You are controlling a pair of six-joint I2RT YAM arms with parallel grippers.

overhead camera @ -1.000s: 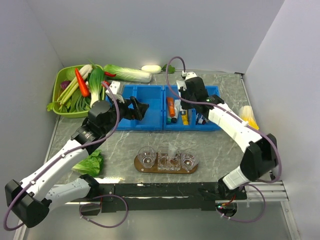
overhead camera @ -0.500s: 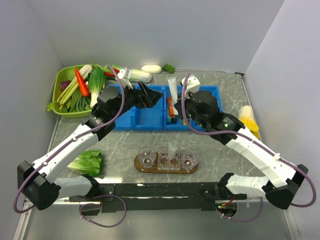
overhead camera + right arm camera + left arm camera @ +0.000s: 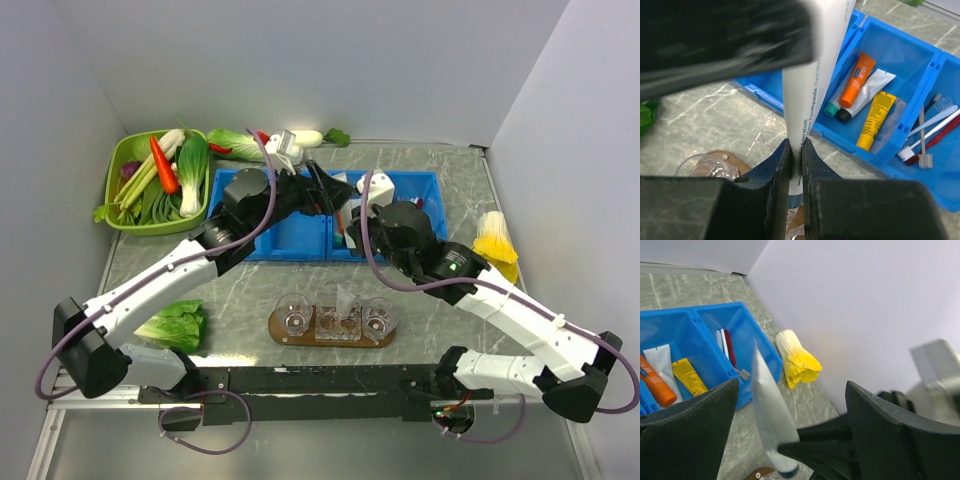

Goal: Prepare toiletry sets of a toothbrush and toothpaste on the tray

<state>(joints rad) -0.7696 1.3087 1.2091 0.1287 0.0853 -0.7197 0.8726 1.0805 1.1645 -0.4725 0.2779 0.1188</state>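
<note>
My right gripper (image 3: 795,143) is shut on a white toothpaste (image 3: 810,95) tube near its capped end and holds it upright above the table. The left gripper (image 3: 790,386) is open, with one wide finger on each side of that same toothpaste (image 3: 769,410) and neither touching it. Seen from the top, both grippers meet over the blue bins, left gripper (image 3: 327,195) next to right gripper (image 3: 352,212). Toothbrushes (image 3: 932,131) lie in the right bin compartment. The brown tray (image 3: 279,327) sits in front of the arms and carries glass cups (image 3: 293,313).
The blue bins (image 3: 290,228) also hold an orange tube (image 3: 858,79), another white tube (image 3: 869,90) and a yellow tube (image 3: 878,117). A green basket (image 3: 118,170) of vegetables stands at the back left. A lettuce leaf (image 3: 175,325) lies front left, and a yellow vegetable (image 3: 496,240) at right.
The left arm swung right across the bins until its open jaws straddled the tube. The right gripper drew back out of the bin with the toothpaste and lifted it.
</note>
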